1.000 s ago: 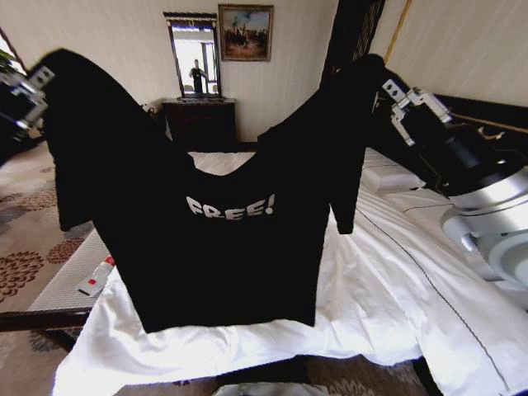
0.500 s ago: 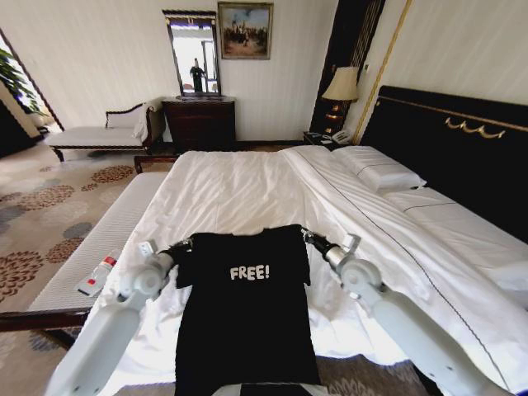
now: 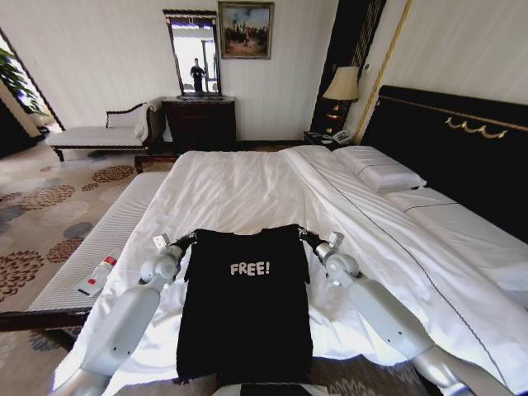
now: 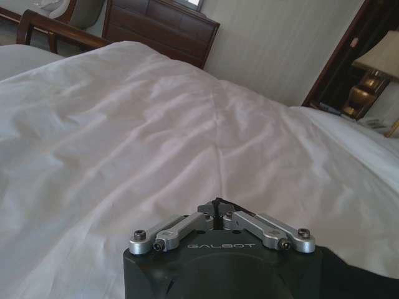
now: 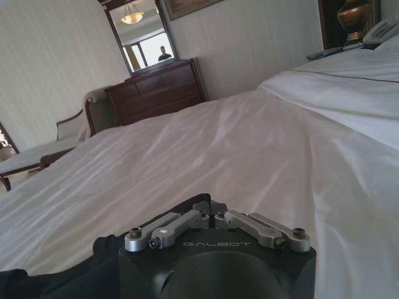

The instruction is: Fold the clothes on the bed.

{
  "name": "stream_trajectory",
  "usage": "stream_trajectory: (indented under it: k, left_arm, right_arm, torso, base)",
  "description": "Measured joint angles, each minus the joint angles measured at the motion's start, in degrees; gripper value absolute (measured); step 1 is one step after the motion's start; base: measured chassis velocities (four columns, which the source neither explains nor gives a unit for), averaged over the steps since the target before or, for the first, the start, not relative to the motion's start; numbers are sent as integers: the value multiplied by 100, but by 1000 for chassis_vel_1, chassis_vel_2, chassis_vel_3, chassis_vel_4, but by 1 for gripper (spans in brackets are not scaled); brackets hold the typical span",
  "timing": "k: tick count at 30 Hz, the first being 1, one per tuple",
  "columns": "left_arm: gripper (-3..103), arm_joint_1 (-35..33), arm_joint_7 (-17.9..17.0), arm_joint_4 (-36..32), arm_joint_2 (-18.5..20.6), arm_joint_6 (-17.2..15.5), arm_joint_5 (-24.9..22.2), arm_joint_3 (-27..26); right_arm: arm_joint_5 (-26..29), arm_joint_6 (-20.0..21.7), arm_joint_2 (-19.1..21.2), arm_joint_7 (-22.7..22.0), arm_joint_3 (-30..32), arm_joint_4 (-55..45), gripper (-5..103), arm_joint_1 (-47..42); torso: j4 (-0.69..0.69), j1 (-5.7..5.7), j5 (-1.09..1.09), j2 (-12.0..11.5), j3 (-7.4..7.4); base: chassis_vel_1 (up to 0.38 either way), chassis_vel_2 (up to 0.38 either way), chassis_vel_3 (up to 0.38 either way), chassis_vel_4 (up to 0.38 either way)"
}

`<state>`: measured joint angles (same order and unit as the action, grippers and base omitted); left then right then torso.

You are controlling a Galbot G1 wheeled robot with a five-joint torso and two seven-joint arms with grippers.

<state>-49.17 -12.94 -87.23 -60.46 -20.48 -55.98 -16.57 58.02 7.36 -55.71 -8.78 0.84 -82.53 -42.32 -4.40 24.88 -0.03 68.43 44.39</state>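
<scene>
Since half a second ago both arms have reached a little farther out over the bed (image 3: 247,186), carrying the top edge of the T-shirt (image 3: 246,313) with them, so the shirt now lies slightly higher on the sheet; a second ago it hung spread in the air between raised arms. The shirt rests flat near the foot of the bed, toward 6 o'clock in the head view, chest up with the white "FREE!" lettering readable, its hem running down to the mattress edge. The left gripper (image 3: 186,242) sits at the shirt's shoulder at about 11 o'clock of the garment, fingers pressed together on a pinch of black cloth, which the left wrist view shows as a dark tuft between the closed tips (image 4: 217,210). The right gripper (image 3: 304,237) holds the opposite shoulder at about 1 o'clock, fingers likewise closed (image 5: 209,209), with black fabric bunched just beside its body. A bench (image 3: 99,247) stands along the bed at 9 o'clock, with a small bottle (image 3: 96,276) lying on it. Pillows (image 3: 381,176) lie toward 2 o'clock.
</scene>
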Motion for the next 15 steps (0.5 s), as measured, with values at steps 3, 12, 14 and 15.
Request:
stream_trajectory:
  k: [3, 12, 14, 15]
  left_arm:
    - [2, 47, 56, 288, -82, 16, 220, 88]
    - [2, 369, 97, 1230, -498, 107, 558, 264]
    - [2, 441, 52, 1377, -572, 100, 569, 291]
    - [2, 446, 40, 1393, -582, 94, 570, 296]
  right_arm:
    - [-83, -1, -83, -77, -78, 238, 0, 30]
    - [-295, -86, -481, -109, -181, 828, 0, 76]
    - [-373, -116, -599, -139, -184, 1018, 0, 149]
    - [-382, -116, -621, -158, -184, 1056, 0, 159]
  torso:
    - [0, 0, -1, 0, 0]
    - [-1, 0, -1, 0, 1]
    - [0, 0, -1, 0, 1]
    - [0, 0, -1, 0, 1]
  base:
    - [0, 0, 0, 0]
    - [0, 0, 0, 0]
    - [0, 0, 0, 0]
    - [0, 0, 0, 0]
